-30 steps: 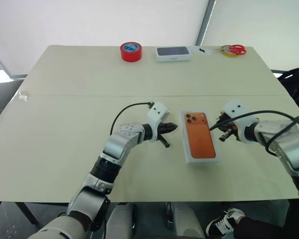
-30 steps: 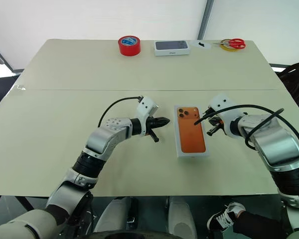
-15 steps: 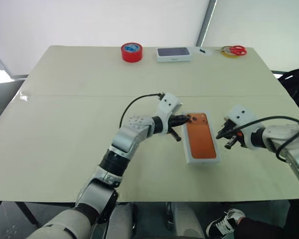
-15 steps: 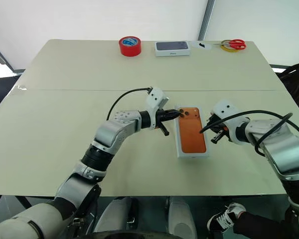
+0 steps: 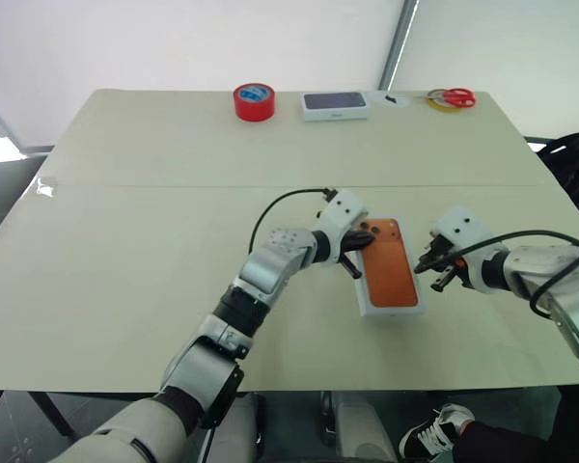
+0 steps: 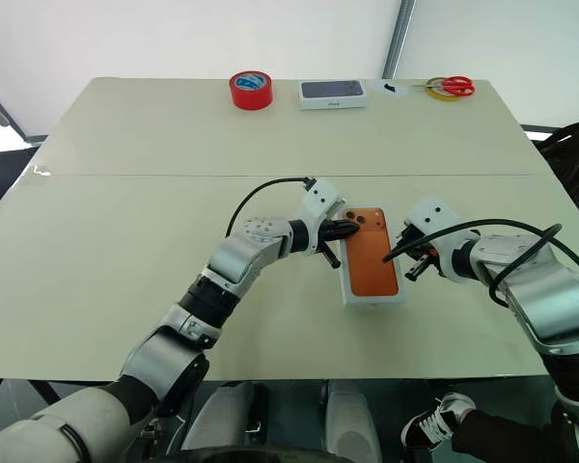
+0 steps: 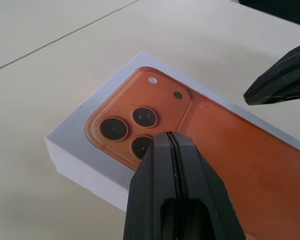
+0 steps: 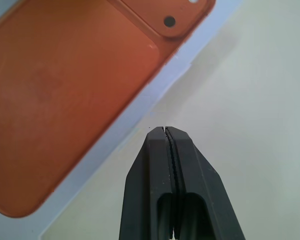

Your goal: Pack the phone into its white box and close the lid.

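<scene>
Lid (image 5: 391, 273) corner under left fingers (image 7: 177, 165) (pressed together)

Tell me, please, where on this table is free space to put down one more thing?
Free: the table's wide left half, and the middle band between the red tape roll and the orange-printed box. Crowded: around that box, with the left gripper and right gripper beside it.

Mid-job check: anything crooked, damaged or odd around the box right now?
Nothing stands out. The box lies flat and undamaged on the table, its orange face up. The left pincer, shut, is at its camera corner; the right pincer, shut, hovers just off its right side.
</scene>
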Motion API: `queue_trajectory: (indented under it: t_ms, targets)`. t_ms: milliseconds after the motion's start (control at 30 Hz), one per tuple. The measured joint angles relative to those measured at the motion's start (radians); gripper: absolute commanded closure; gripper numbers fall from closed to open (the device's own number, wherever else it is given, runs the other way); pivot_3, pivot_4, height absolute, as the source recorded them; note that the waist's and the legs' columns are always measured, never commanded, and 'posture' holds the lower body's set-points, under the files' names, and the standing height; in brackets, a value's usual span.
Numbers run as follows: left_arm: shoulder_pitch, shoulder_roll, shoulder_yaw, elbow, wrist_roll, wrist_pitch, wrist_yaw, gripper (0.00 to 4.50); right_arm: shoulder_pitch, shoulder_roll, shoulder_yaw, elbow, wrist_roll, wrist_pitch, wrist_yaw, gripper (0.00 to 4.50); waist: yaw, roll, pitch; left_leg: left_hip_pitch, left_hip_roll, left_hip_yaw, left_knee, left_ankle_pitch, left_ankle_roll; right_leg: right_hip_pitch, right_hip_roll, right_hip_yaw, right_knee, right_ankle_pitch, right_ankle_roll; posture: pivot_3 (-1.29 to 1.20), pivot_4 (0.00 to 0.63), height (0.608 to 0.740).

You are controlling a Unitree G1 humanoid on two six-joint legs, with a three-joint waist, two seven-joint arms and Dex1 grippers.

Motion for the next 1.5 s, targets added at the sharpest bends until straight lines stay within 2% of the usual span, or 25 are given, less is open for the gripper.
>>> queue_trajectory:
  t_ms: [167,333,633,1000,1500]
  targets:
    - [0.075,0.149,0.016,-0.168,-0.037,0.070,-0.082,4.50,0.003,0.008,0.001,0.015,-0.001,0.000,-0.013,4.48,0.003,0.000,0.000,0.000,0.001,0.000,0.000,0.000,0.000,-0.001,0.001,0.000,0.001,0.000,0.000,0.00,0.150,0.736]
    - [0.128,0.255,-0.036,-0.266,-0.040,0.104,-0.172,4.50,0.001,0.039,0.021,0.023,-0.001,0.000,-0.019,4.48,0.006,0.000,0.000,-0.001,-0.001,0.000,0.000,0.000,0.000,-0.001,-0.001,0.000,0.000,-0.001,-0.002,0.00,0.150,0.736]
    - [0.125,0.159,-0.114,-0.242,-0.039,0.105,-0.183,4.50,-0.004,0.046,0.022,0.024,0.004,0.012,-0.011,4.48,0.004,0.000,0.000,-0.001,-0.002,0.000,0.000,0.000,0.000,0.000,-0.002,0.000,0.000,-0.001,-0.002,0.00,0.150,0.736]
    - [0.125,0.094,-0.062,-0.215,-0.055,0.160,-0.160,4.50,-0.016,0.042,0.011,0.024,0.001,0.047,-0.012,4.48,0.004,0.000,0.000,-0.001,-0.002,0.000,0.000,0.000,0.000,0.000,-0.002,0.000,0.000,-0.001,-0.001,0.00,0.150,0.736]
    - [0.125,0.082,-0.030,-0.214,-0.077,0.166,-0.141,4.50,-0.028,0.037,0.011,0.024,0.002,0.049,0.001,4.48,0.004,0.000,0.000,-0.001,-0.002,0.000,0.000,0.000,0.000,0.000,-0.002,0.000,0.000,-0.001,-0.001,0.00,0.150,0.736]
